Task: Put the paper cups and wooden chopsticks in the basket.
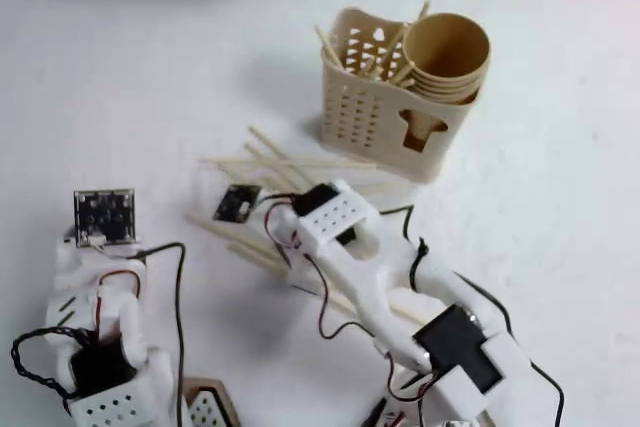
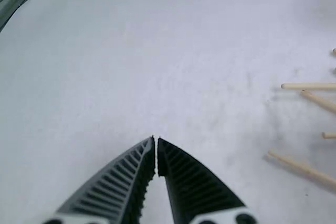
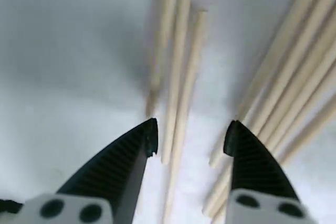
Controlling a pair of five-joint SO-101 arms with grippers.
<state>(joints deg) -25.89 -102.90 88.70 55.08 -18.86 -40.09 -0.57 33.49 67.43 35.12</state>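
- Cream plastic basket point(image 1: 370, 117), perforated walls, sits far and right of centre on the white table point(image 1: 150, 77). The tan paper cups point(image 1: 447, 52) are nested in its right side, with a few sticks leaning up in the left side.
- High view: pale wooden chopsticks point(image 1: 290, 162) lie scattered flat, just near of the basket. I've got the right arm point(image 1: 340, 237) over them, I'd say to pick. The left arm point(image 1: 100, 287) is parked near-left, well apart.
- Left wrist view: left gripper point(image 2: 156, 145), ribbed black fingers pinched together and holding nothing, over bare table. Stick ends point(image 2: 310, 85) are off to the side.
- Right wrist view: right gripper point(image 3: 191, 135) is spread wide with nothing in it, its tips straddling thin round sticks point(image 3: 181, 77). Another bundle point(image 3: 294, 77) lies just outside one tip.
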